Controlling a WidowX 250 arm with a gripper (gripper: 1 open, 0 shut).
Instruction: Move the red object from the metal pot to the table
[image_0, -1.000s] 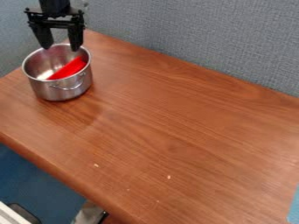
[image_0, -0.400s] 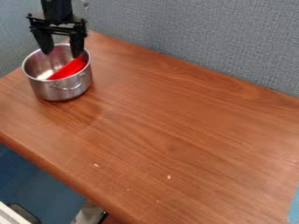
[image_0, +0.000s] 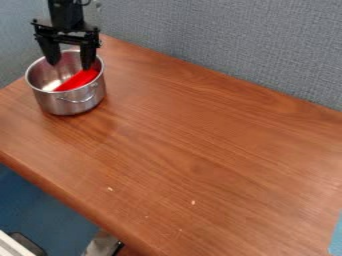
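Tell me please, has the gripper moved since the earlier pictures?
Yes. The open gripper has come lower: its fingertips now reach farther below the rim of the metal pot.

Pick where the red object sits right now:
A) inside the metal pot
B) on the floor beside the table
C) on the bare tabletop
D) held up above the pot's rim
A: the red object lies within the walls of the metal pot.
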